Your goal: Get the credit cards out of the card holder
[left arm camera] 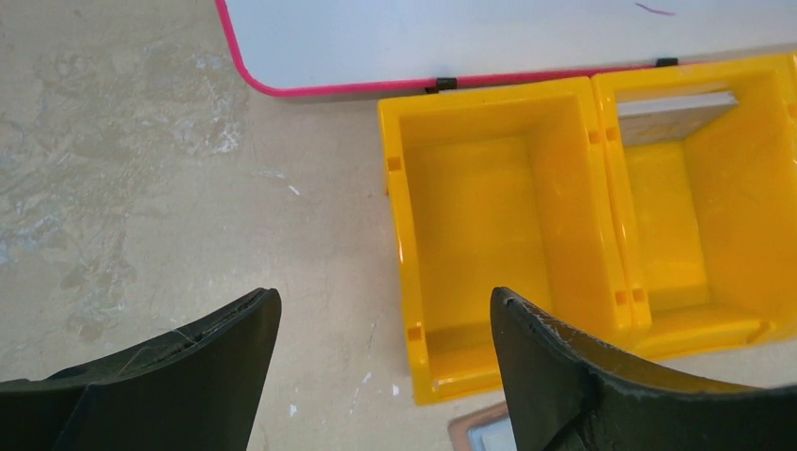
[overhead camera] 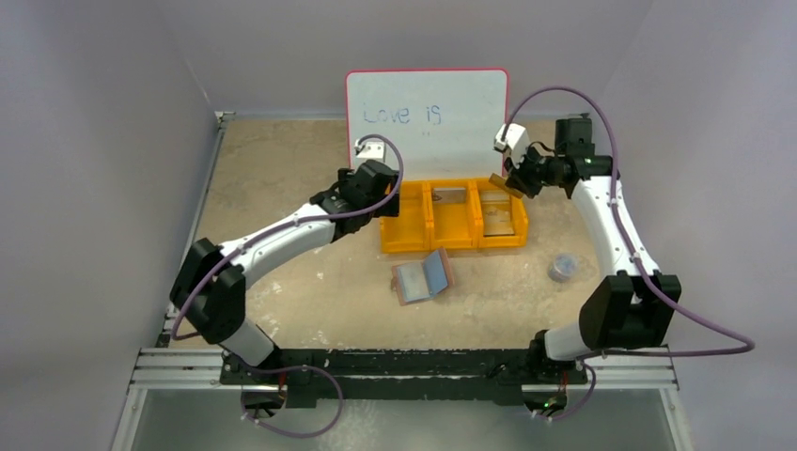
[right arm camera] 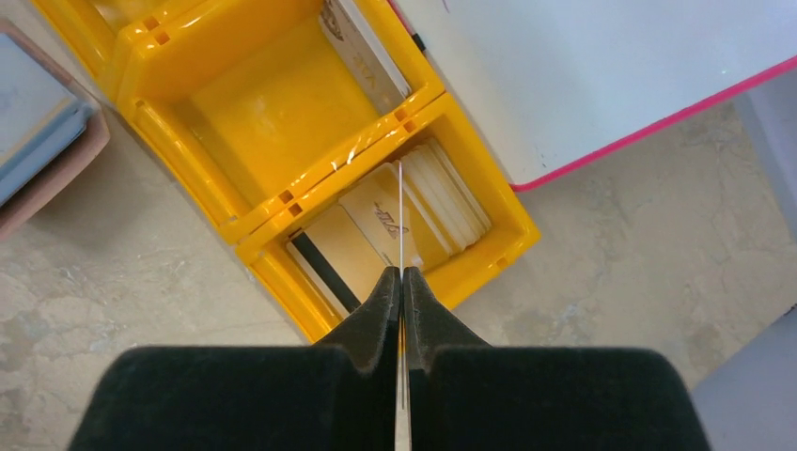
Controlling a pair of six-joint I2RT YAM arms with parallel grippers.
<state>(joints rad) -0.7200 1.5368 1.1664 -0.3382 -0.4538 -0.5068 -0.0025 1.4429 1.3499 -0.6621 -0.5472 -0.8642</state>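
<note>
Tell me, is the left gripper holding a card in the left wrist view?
No, the left gripper is open, with nothing between its spread fingers.

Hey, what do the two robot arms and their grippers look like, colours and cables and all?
The left arm and right arm have white tubular links between chunky black joints, each trailed by a looping purple cable. A small white camera box sits at each wrist. The left gripper and right gripper have matte black tapering fingers, scuffed on the left.
</note>
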